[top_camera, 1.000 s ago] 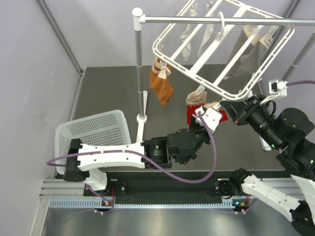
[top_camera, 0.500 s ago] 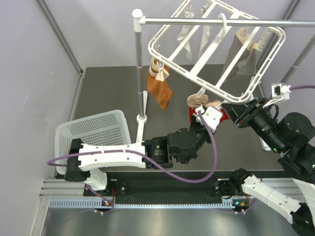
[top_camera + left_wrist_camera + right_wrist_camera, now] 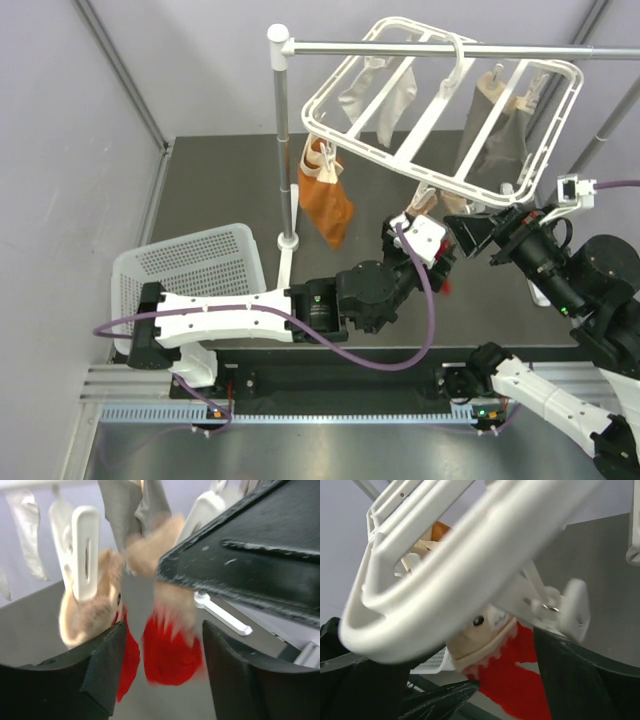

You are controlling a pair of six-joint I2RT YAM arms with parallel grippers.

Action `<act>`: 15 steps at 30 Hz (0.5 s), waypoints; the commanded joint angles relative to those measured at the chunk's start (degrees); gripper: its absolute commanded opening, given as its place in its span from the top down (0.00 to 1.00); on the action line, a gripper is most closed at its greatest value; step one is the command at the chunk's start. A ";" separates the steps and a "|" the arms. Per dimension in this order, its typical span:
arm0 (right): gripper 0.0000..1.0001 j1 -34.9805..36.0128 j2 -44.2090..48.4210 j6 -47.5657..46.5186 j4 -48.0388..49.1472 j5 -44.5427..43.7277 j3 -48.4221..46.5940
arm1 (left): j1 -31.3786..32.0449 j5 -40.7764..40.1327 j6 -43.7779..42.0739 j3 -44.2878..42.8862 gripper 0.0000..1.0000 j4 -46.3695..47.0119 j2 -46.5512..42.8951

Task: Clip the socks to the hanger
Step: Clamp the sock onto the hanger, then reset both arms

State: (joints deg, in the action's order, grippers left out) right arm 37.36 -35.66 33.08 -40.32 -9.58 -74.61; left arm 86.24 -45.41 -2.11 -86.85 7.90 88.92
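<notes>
The white hanger (image 3: pixel 440 110) hangs by its hook from the grey rail, with an orange sock (image 3: pixel 325 205), white socks (image 3: pixel 365 85) and a grey-beige sock (image 3: pixel 495 130) dangling from it. Red socks (image 3: pixel 172 652) with pale cuffs (image 3: pixel 480 645) hang blurred below a white peg (image 3: pixel 85 555) at the hanger's near edge. My left gripper (image 3: pixel 164 630) is open, its fingers on either side of the red socks without touching them. My right gripper (image 3: pixel 455 650) is open just under the hanger's rim (image 3: pixel 470 555), beside another peg (image 3: pixel 570 610). The two grippers (image 3: pixel 428 245) (image 3: pixel 465 228) sit close together.
A grey pole (image 3: pixel 283 140) on a white foot carries the horizontal rail (image 3: pixel 450 47). A white perforated basket (image 3: pixel 190 270) stands at the near left. Grey walls close in the left and back sides.
Both grippers have opened and let go. The hanger has swung back and levelled out, its near edge lifting. The red socks now dangle and sway under it.
</notes>
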 commanded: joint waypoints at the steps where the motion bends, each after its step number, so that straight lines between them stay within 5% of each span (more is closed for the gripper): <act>1: 0.02 0.25 1.99 -2.93 -1.25 -1.31 -1.15 | 0.16 0.84 4.19 2.03 0.29 0.10 -6.56; 4: 0.00 0.25 3.66 -6.09 -3.09 -2.28 -0.89 | -0.36 1.99 8.15 7.37 0.17 -1.30 -11.92; 15: 0.00 0.25 11.57 -10.76 -3.98 8.95 5.87 | -2.12 -3.63 24.77 27.77 0.15 -13.00 -34.22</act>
State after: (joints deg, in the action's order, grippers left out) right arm 37.39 -24.86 24.49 -44.56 -6.68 -70.67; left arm 84.55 -46.35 15.57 -63.57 -0.62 58.87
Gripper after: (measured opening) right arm 0.996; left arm 0.852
